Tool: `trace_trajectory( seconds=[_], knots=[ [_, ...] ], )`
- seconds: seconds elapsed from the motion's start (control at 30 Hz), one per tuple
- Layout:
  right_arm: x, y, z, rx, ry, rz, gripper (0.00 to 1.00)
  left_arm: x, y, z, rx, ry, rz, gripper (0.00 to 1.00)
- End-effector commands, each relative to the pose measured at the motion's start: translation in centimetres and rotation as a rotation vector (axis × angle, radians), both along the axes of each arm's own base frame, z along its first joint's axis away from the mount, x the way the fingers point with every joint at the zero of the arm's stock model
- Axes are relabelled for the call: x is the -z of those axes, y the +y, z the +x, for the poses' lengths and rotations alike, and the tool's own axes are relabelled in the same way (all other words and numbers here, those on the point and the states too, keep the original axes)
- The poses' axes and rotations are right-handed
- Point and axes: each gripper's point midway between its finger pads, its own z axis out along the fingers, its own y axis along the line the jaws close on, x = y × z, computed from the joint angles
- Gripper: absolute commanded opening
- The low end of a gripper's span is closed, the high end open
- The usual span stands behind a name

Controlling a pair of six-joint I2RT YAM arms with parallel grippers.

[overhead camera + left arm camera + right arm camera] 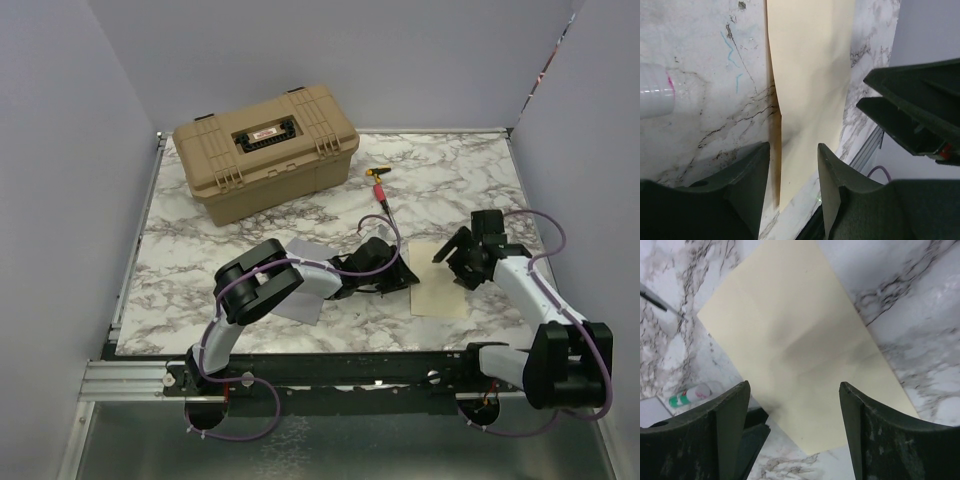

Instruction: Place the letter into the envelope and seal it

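Observation:
The pale tan envelope (440, 285) lies flat on the marble table with a crease across its middle (800, 340). My left gripper (397, 272) is low at its left edge. In the left wrist view the jaws (793, 146) stand partly apart, straddling the envelope (810, 75) at its slightly lifted edge without pinching it. My right gripper (462, 262) hovers over the sheet's far right part, wide open (794, 385) and empty. The grey-lilac letter (303, 306) lies to the left, partly under my left arm.
A large tan case (265, 148) stands at the back left. A small yellow and red tool (378, 182) lies behind the envelope. A white tube with a green label (692, 394) lies beside the envelope's left edge. The table's metal front rail (300, 368) is close.

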Motion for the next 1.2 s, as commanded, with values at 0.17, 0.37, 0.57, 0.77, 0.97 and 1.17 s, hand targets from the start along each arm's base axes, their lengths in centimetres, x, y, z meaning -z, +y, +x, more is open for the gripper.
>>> trace_trajectory(
  seconds=[0.17,0.37,0.57,0.77,0.97,1.17],
  knots=[
    [3.0,-2.6,0.4,0.006,0.118,-0.149,0.75,4.5,2.0,-0.5,0.009,-0.009,0.157,0.45],
    [4.0,0.4,-0.4,-0.039,0.11,0.01,0.75,4.3,1.0,-1.2,0.054,0.016,0.113,0.43],
    [4.4,1.0,-1.1,-0.033,0.117,0.05,0.74,3.5,0.8,-1.2,0.065,0.016,0.09,0.31],
    [3.2,0.9,-0.8,-0.043,0.086,0.041,0.75,2.2,1.1,-0.8,0.073,-0.021,0.077,0.07],
    [0.1,0.8,0.4,-0.115,0.007,0.01,0.78,-1.7,1.5,-0.4,0.159,-0.176,0.047,0.0],
    [-6.0,2.7,2.3,-0.304,-0.207,0.038,0.82,-8.0,3.0,-1.6,0.401,-0.462,0.011,0.0]
  ],
)
